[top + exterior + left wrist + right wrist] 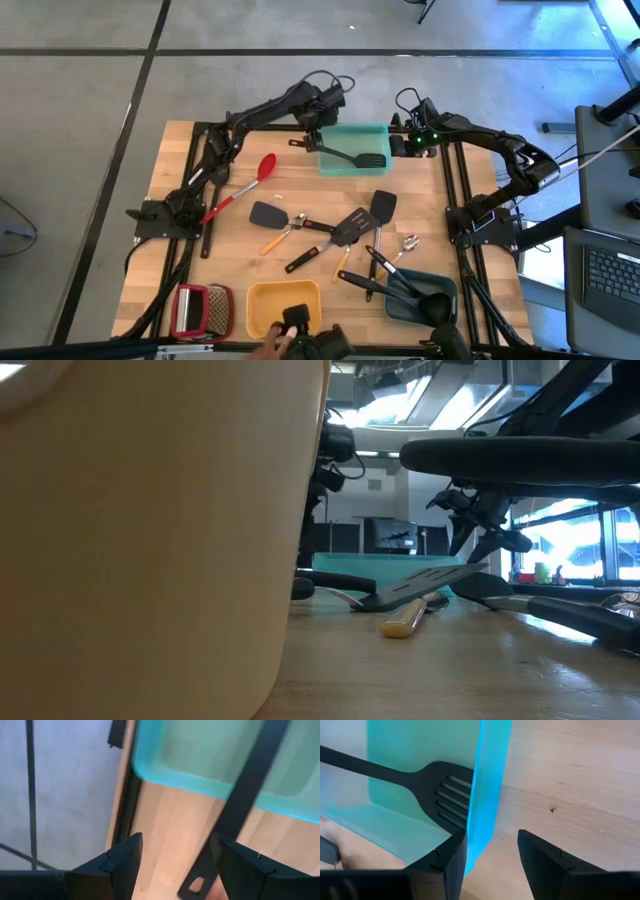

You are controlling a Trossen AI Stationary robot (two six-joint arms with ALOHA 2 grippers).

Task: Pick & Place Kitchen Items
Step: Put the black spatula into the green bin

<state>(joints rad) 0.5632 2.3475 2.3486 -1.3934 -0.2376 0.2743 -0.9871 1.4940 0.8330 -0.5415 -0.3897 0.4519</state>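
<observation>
A teal tray (352, 135) stands at the table's far middle. A black slotted turner (350, 155) lies with its head (447, 795) inside the tray and its handle across the tray's left wall, sticking out to the left. My left gripper (312, 137) hovers open over that handle. In the left wrist view the handle's free end (197, 885) lies between the fingers (175, 852). My right gripper (398, 143) is open at the tray's right side. The tray's right wall (490, 795) stands between its fingers (492, 845). My right gripper has one finger (452, 857) close against the inner side of the tray's right wall (482, 840), coming from above. I cannot tell whether it touches the wall.
A red spoon (240, 190) lies at the left. Black spatulas and small spoons (340, 235) are scattered mid-table. At the near edge stand a grater (200, 310), a yellow tray (265, 300) and a grey-blue tray (445, 290) with ladles. A person's hand (268, 348) is there.
</observation>
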